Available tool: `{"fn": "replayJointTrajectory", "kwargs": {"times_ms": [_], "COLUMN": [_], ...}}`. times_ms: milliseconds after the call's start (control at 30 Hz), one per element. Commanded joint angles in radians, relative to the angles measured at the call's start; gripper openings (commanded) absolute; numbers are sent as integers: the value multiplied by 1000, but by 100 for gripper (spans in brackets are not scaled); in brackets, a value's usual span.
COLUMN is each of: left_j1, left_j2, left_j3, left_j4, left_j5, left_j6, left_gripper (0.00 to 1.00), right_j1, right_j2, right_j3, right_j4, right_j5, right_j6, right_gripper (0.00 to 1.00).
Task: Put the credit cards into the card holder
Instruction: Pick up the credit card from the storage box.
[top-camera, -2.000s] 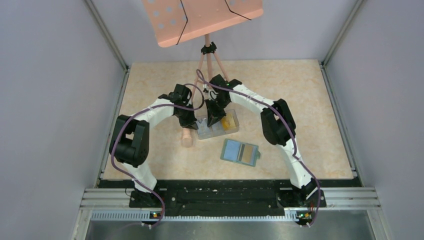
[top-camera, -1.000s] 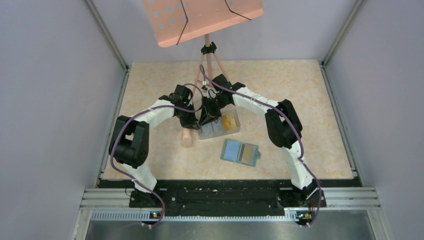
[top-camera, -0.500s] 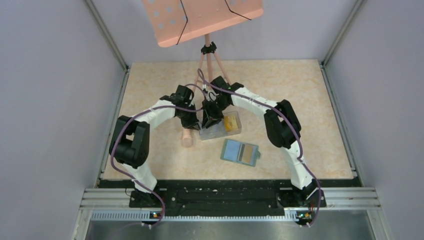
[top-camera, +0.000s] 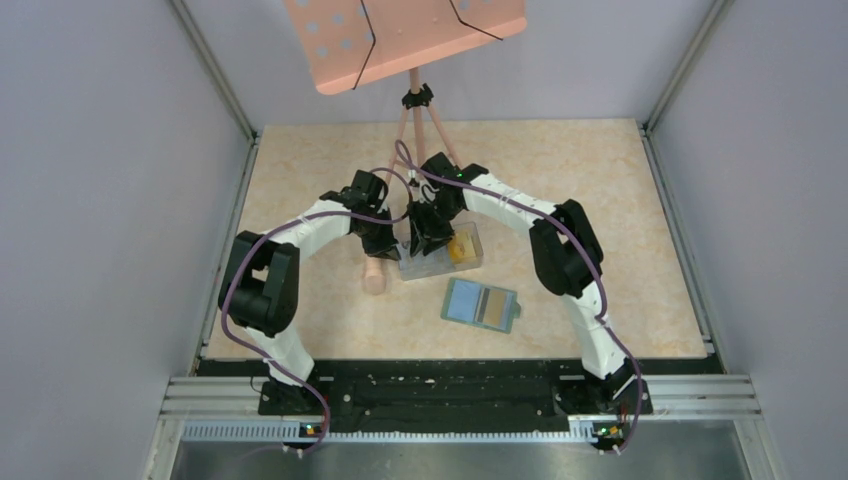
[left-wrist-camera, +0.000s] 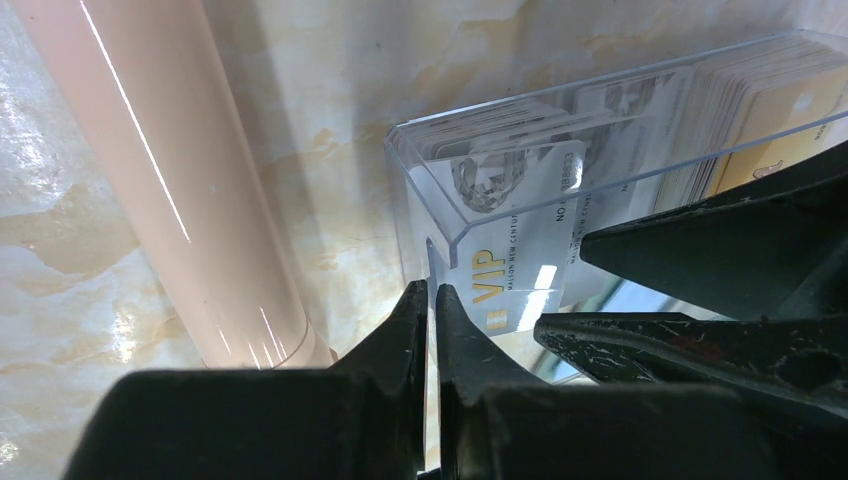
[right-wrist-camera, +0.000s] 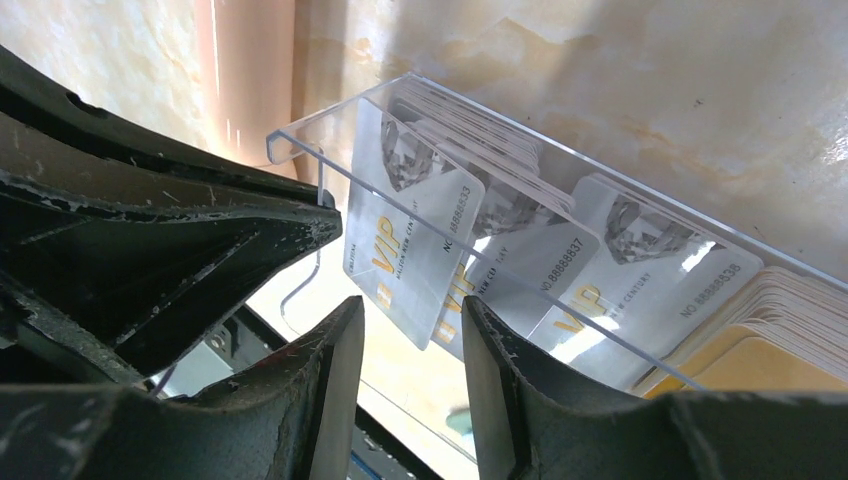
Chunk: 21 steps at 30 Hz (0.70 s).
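The left gripper is pressed together on the thin end wall of a clear box. The right gripper is spread, and the lower corner of a white-grey card hangs in the gap between its fingers; whether the card is touched cannot be told. Further white-grey cards and a stack of orange cards are stood on edge inside the box.

A peach-coloured tube lies just beside the box on its left. The card holder is laid open on the bench, near the box on its near side and apart from both grippers.

The bench is surfaced in a pale, marbled beige sheet. A peach perforated panel on a tripod is placed at the far edge. The bench is enclosed by plain grey-lilac walls with metal corner posts, and a metal rail carrying both arm bases is fitted along the near edge.
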<state>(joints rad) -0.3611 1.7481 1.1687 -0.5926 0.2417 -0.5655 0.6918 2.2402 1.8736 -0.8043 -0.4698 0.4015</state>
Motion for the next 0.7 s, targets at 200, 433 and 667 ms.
{"fn": "replayJointTrajectory", "kwargs": {"times_ms": [200, 433, 667], "left_j1": [-22, -22, -22], "left_j2": [23, 28, 28], "left_j3": [-6, -7, -10], "left_j4": [-6, -5, -6], "left_j5": [45, 49, 50], "left_j6": [16, 18, 23], "left_gripper": [0, 0, 0], "right_j1": [6, 5, 2], "right_j2": [16, 8, -34], "right_j3": [69, 39, 38], "right_j4": [1, 98, 37], "right_j5": [-99, -213, -37], "right_j6": [-16, 53, 18], "right_gripper": [31, 21, 29]}}
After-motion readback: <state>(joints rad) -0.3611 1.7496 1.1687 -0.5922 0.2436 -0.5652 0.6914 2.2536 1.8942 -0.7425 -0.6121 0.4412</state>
